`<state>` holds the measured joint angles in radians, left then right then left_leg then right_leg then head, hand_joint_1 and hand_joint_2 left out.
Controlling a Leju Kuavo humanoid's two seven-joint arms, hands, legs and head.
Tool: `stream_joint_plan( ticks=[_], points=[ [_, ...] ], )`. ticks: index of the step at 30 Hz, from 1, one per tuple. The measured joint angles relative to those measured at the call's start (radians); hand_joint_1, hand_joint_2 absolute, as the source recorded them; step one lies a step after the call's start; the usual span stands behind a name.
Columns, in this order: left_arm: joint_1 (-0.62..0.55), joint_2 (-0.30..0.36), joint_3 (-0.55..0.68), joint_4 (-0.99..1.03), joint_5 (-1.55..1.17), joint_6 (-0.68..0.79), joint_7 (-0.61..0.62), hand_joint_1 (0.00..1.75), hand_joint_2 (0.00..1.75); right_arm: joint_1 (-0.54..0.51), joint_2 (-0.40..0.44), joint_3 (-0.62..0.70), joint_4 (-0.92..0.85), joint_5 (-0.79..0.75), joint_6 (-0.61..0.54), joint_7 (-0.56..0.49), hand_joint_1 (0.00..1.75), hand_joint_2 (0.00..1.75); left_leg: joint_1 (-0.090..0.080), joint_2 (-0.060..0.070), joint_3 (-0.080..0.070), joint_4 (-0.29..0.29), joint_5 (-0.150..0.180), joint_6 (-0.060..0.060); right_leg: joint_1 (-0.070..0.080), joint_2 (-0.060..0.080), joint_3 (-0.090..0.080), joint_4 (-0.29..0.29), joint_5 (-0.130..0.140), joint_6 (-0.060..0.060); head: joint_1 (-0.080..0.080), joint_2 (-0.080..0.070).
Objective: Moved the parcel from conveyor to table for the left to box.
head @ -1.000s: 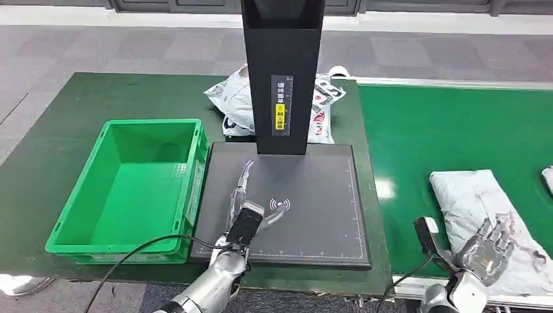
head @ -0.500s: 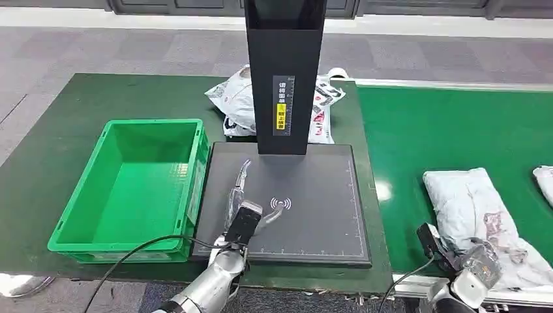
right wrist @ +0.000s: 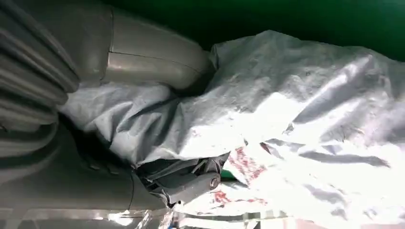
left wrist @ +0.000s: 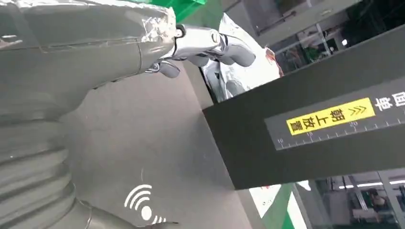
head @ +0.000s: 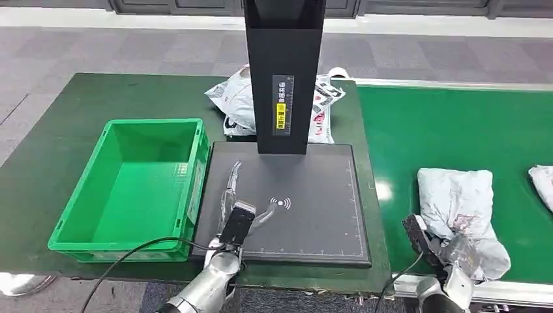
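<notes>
Three grey parcels: right hand (head: 460, 259) grips one parcel (head: 460, 207); wrist view confirms. Left hand (head: 236, 208) spread flat over scanner pad (head: 313, 215).

Right hand (head: 460, 257) went from spread flat over the parcel (head: 460, 208) to closed on its near end, film bunched between thumb and fingers (right wrist: 188, 183). Parcel got crumpled and shifted along the conveyor (head: 450, 124) toward the table edge. Left hand (head: 235, 199) drifted slightly left over the scanner pad (head: 326, 215).
</notes>
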<state>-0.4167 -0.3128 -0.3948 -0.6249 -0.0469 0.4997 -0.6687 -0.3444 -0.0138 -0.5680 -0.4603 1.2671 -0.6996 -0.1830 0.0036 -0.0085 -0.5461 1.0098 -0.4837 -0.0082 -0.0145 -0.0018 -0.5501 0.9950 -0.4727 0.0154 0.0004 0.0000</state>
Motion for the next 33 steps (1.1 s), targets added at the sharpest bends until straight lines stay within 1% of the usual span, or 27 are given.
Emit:
stream_joint_plan(
  ticks=[1,2,3,4,5,6,7,8,9,13,17,22,27,33],
  points=[
    [0.002,0.0,0.003,-0.001,-0.007,0.005,0.0,0.0,1.75,0.009,0.017,0.0,-0.031,-0.041,0.0,-0.081,1.75,1.75,0.0,0.0,-0.001,0.0,0.0,0.0,0.0,0.0,-0.001,0.001,0.0,0.0,0.0,0.0],
    [0.004,0.001,0.005,-0.004,-0.014,0.011,0.0,0.0,1.75,0.012,0.034,0.0,-0.072,-0.101,0.0,-0.205,1.75,1.75,0.0,0.002,-0.002,0.0,0.0,0.0,0.0,0.002,-0.003,0.002,0.0,0.0,0.0,0.0],
    [0.006,0.003,0.007,-0.008,-0.022,0.018,0.0,0.0,1.75,0.012,0.055,0.0,-0.103,-0.158,0.0,-0.302,1.75,1.75,0.0,0.004,-0.002,0.0,0.0,0.0,0.0,0.004,-0.004,0.002,0.0,0.0,0.0,0.0],
    [0.007,0.004,0.007,-0.011,-0.029,0.02,0.0,0.0,1.75,0.013,0.076,0.001,-0.129,-0.218,0.0,-0.369,1.75,1.75,0.0,0.004,-0.002,0.0,0.0,0.0,0.0,0.005,-0.005,0.002,0.0,0.0,0.0,0.0],
    [0.007,0.005,0.007,-0.015,-0.036,0.021,0.0,0.0,1.75,0.018,0.1,0.016,-0.163,-0.302,0.0,-0.412,1.75,1.75,0.0,0.004,-0.002,0.0,0.0,0.0,0.0,0.005,-0.005,0.002,0.0,0.0,0.0,0.0],
    [0.007,0.005,0.007,-0.018,-0.042,0.021,0.0,0.0,1.75,0.03,0.117,0.047,-0.194,-0.38,0.0,-0.421,1.75,1.75,0.0,0.004,-0.002,0.0,0.0,0.0,0.0,0.004,-0.005,0.002,0.0,0.0,0.0,0.0],
    [0.007,0.005,0.007,-0.023,-0.045,0.021,0.0,0.0,1.75,0.047,0.137,0.109,-0.24,-0.461,0.0,-0.414,1.75,1.75,0.0,0.002,-0.003,0.0,0.0,0.0,0.0,0.003,-0.005,0.002,0.0,-0.001,0.0,0.0],
    [0.007,0.005,0.007,-0.025,-0.05,0.018,0.0,0.0,1.75,0.066,0.15,0.18,-0.285,-0.504,0.001,-0.403,1.75,1.75,0.0,0.002,-0.004,0.0,0.001,-0.001,0.0,0.002,-0.006,0.003,0.0,-0.001,0.0,0.0],
    [0.006,0.005,0.007,-0.026,-0.053,0.014,0.0,0.0,1.75,0.081,0.16,0.243,-0.324,-0.515,0.001,-0.392,1.75,1.75,0.0,0.002,-0.004,0.0,0.001,-0.001,0.0,0.002,-0.007,0.003,0.0,-0.001,0.0,0.0],
    [-0.002,0.005,0.007,-0.025,-0.06,-0.014,0.0,0.0,1.75,0.122,0.194,0.479,-0.442,-0.484,0.001,-0.335,1.75,1.75,0.0,0.004,-0.005,0.0,0.001,-0.001,0.0,0.005,-0.009,0.003,0.0,-0.001,0.0,0.0],
    [-0.009,-0.002,0.007,-0.018,-0.053,-0.024,0.0,0.0,1.75,0.131,0.205,0.627,-0.467,-0.497,0.001,-0.304,1.75,1.75,0.0,0.003,-0.005,0.0,0.001,-0.001,0.0,0.003,-0.009,0.003,0.0,-0.001,0.0,0.0],
    [-0.011,-0.006,0.006,-0.01,-0.043,-0.034,0.0,0.0,1.75,0.136,0.206,0.712,-0.467,-0.507,0.002,-0.304,1.75,1.75,0.0,0.003,-0.006,0.0,0.001,-0.001,-0.001,0.004,-0.009,0.003,0.0,-0.001,0.0,0.0],
    [-0.022,-0.011,-0.002,0.0,-0.033,-0.042,0.0,0.0,1.75,0.131,0.204,0.806,-0.432,-0.579,0.06,-0.297,1.75,1.75,0.0,0.003,-0.006,0.0,0.001,-0.001,-0.001,0.004,-0.009,0.003,0.0,-0.001,0.0,0.0],
    [-0.024,-0.011,-0.003,0.006,-0.033,-0.042,0.0,0.0,1.75,0.128,0.202,0.837,-0.411,-0.587,0.06,-0.297,1.75,1.75,0.0,0.003,-0.006,0.0,0.001,-0.001,0.0,0.004,-0.01,0.003,0.0,-0.001,0.0,0.0]
  ],
)
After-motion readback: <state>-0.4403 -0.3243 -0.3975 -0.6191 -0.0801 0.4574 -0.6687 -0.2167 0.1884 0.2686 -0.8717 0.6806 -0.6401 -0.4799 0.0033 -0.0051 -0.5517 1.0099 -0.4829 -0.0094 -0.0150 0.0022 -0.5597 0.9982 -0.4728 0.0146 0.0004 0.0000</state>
